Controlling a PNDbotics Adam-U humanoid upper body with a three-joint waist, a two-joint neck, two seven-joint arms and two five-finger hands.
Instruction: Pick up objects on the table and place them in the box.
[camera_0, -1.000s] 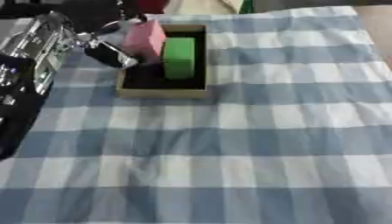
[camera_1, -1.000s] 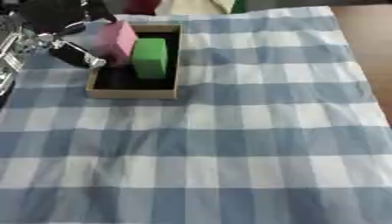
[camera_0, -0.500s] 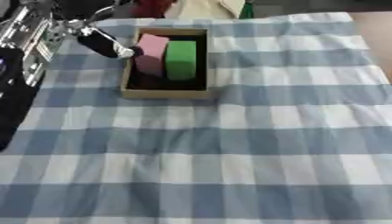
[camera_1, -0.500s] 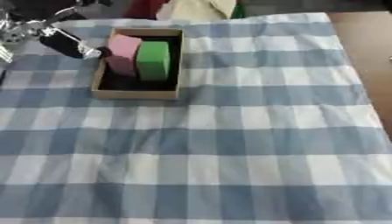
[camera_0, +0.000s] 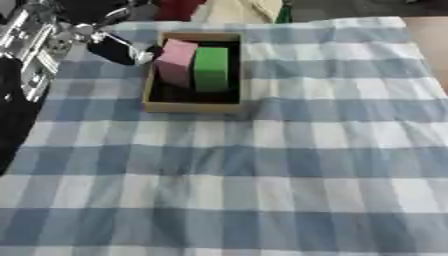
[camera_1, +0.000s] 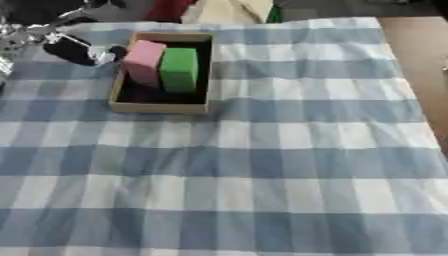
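Both blocks sit in the wooden box (camera_0: 194, 105) — the pink block (camera_0: 177, 61) on the left, touching the green block (camera_0: 211, 67) beside it. The left hand (camera_0: 118, 47) hovers just left of the box over the blue checked cloth (camera_0: 262, 165), holding nothing; whether its fingers are spread, I cannot tell.

Black robot hand (camera_0: 118, 47) with pale fingertips, shiny silver jointed forearm, black casing

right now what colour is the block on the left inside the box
Pink. It stands beside the green block in the box; the pink block shows best in the left eye view.
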